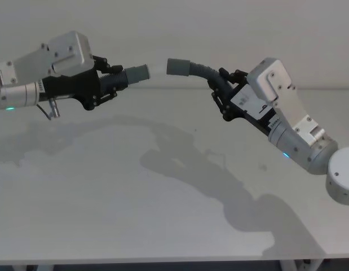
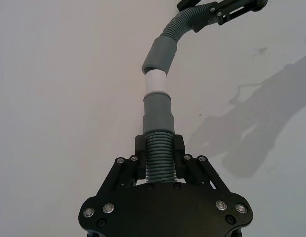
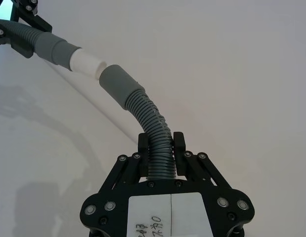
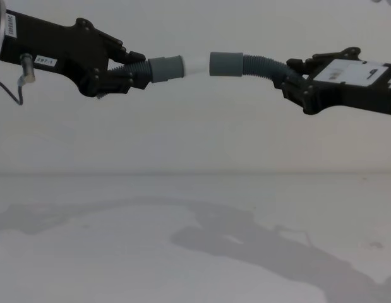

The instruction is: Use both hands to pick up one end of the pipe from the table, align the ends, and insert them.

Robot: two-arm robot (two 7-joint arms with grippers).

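Above the desk [image 1: 135, 214], left end effector [image 1: 109, 84] clamps one hose piece [image 1: 120, 79], its white tip [image 2: 155, 81] nearly touching the plain cuff [image 1: 178, 66] of the curved hose piece [image 1: 205, 71] clamped by right end effector [image 1: 222, 93].

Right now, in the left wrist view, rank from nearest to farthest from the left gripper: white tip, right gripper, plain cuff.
1. white tip, just beyond the left gripper and its own cuff.
2. plain cuff, meeting that tip.
3. right gripper, farthest, clamping the other hose piece.

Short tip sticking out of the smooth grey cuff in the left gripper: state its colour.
White; the short tip shows best in the right wrist view, just short of the plain grey cuff.
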